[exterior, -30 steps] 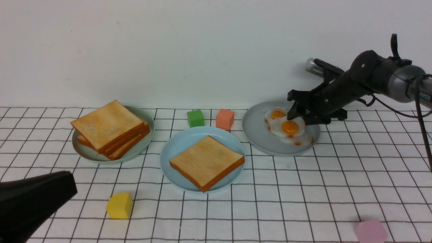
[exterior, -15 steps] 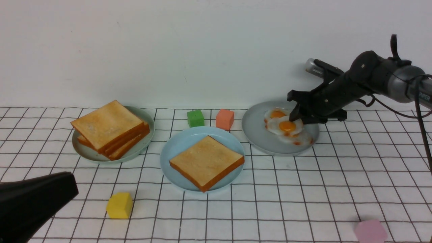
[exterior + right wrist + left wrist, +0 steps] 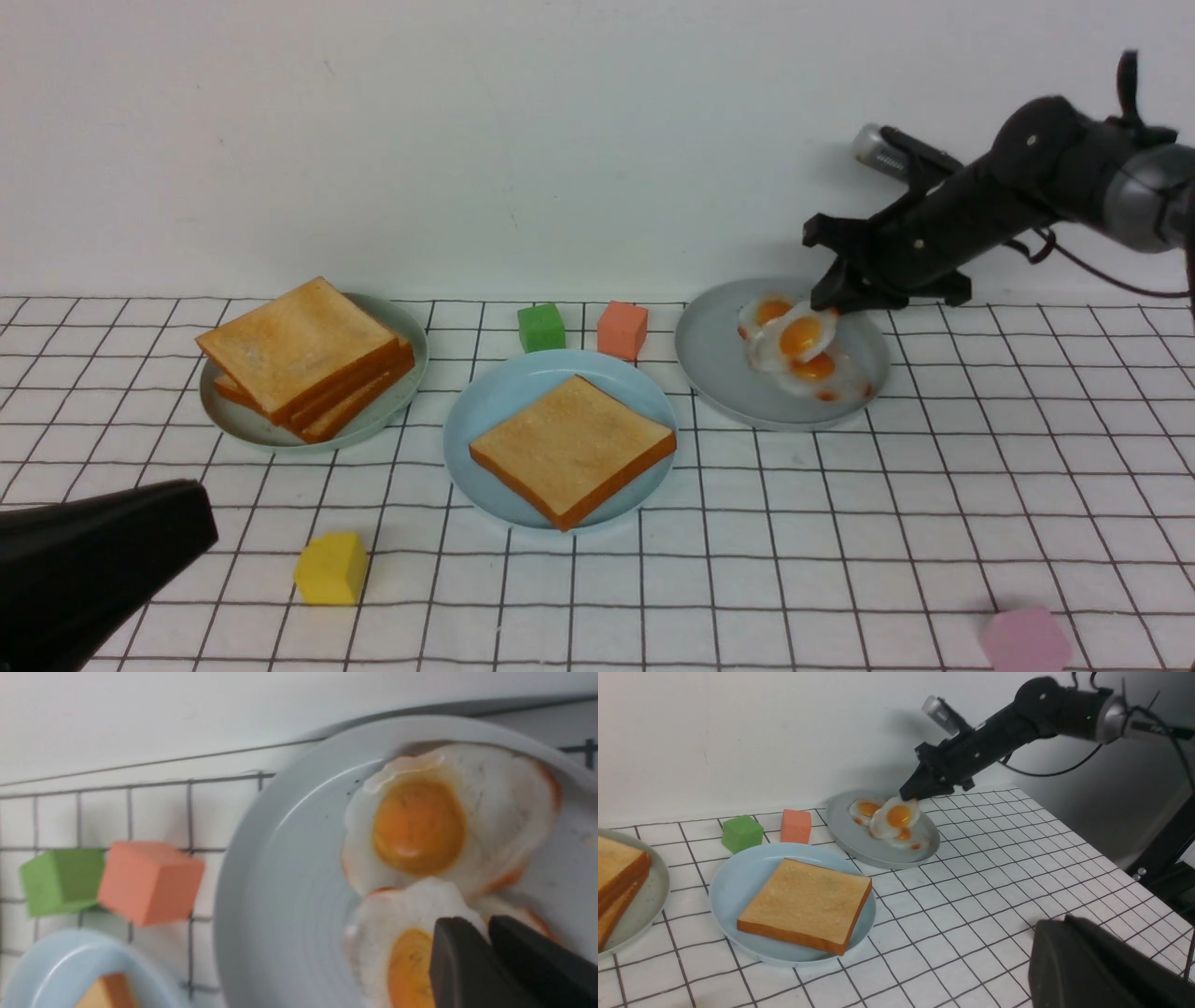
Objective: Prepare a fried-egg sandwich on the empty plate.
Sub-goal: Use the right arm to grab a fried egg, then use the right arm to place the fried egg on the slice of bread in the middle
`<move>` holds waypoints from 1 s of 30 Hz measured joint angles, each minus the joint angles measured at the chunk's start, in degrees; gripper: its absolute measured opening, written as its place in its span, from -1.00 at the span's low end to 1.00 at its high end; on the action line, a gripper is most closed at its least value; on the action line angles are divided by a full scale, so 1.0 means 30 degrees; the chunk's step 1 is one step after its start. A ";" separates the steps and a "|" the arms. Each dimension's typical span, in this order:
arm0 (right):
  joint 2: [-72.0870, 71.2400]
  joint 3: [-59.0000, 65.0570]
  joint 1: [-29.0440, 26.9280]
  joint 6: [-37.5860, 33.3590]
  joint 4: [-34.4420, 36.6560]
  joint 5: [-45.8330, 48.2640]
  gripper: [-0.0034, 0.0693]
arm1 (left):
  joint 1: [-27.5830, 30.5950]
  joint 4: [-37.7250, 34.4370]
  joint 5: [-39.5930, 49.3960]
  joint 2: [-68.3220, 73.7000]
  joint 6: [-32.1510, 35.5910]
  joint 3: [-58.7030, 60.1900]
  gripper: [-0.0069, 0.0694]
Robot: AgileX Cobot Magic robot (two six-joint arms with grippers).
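Right jaws [image 3: 486, 933] pinch an egg [image 3: 800, 337] nearly closed; one toast [image 3: 572, 451] waits ahead of the shut, unladen left jaws [image 3: 1069, 926], untopped and lidless.

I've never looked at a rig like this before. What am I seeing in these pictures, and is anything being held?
It is a robot with two arms. The front view looks out from between them; each wrist view comes from a camera on one arm.

On the gridded surface, one slice of toast lies on the light blue plate. More toast sits on the pale green plate, and fried eggs are on the grey plate, with small coloured blocks around.

The right gripper pinches one egg, partly raised. The left gripper holds nothing visible.
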 joint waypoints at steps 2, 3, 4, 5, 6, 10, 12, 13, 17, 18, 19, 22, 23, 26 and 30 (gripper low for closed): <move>-0.0573 0.0000 -0.0040 -0.0326 0.0041 0.0702 -0.70 | 0.0000 0.0208 0.0057 0.0000 0.0000 0.0000 -0.85; -0.0920 0.0000 -0.0040 -0.0654 0.0265 0.1200 -0.70 | 0.0000 0.0300 0.0116 0.0000 0.0000 0.0000 -0.85; -0.1282 0.0000 -0.0040 -0.1115 0.0689 0.1781 -0.70 | 0.0000 0.0378 0.0145 0.0000 0.0000 0.0000 -0.85; -0.1657 0.0018 -0.0040 -0.1526 0.1184 0.2275 -0.70 | 0.0000 0.0376 0.0185 0.0000 0.0000 0.0000 -0.85; -0.2029 0.0018 0.0001 -0.2067 0.1939 0.2944 -0.70 | 0.0000 0.0427 0.0204 0.0000 0.0000 0.0000 -0.85; -0.3146 0.0018 0.0610 -0.4242 0.5530 0.5612 -0.70 | 0.0000 0.0515 0.0260 0.0000 0.0000 0.0000 -0.85; -0.3384 0.0195 0.1346 -0.5064 0.7003 0.6493 -0.70 | 0.0000 0.0547 0.0260 0.0000 0.0000 0.0000 -0.85; -0.3397 0.0195 0.1435 -0.5119 0.7114 0.6538 -0.70 | 0.0000 0.0557 0.0260 0.0000 0.0000 0.0000 -0.85; -0.3454 0.2100 0.3591 -0.5957 0.7758 0.5770 -0.70 | 0.0000 0.0578 0.0260 0.0000 0.0000 0.0000 -0.85; -0.3387 0.2640 0.4068 -0.6150 0.7758 0.5154 -0.70 | 0.0000 0.0578 0.0277 0.0000 0.0000 0.0000 -0.85; -0.3282 0.3069 0.4497 -0.6353 0.7776 0.4406 -0.70 | 0.0000 0.0593 0.0285 0.0000 0.0000 0.0000 -0.85; -0.2648 0.3645 0.5250 -0.6639 0.7997 0.2301 -0.70 | 0.0000 0.0593 0.0342 0.0000 0.0000 0.0000 -0.84; -0.2440 0.3676 0.5290 -0.6686 0.8312 0.1781 -0.70 | 0.0000 0.0593 0.0342 0.0000 0.0000 0.0000 -0.84; -0.1569 0.3675 0.5290 -0.6735 0.9588 0.0840 -0.70 | 0.0000 0.0593 0.0365 0.0000 0.0000 0.0000 -0.83; -0.0680 0.3675 0.5290 -0.6782 1.0280 0.0446 -0.70 | 0.0000 0.0593 0.0400 0.0000 0.0000 0.0000 -0.83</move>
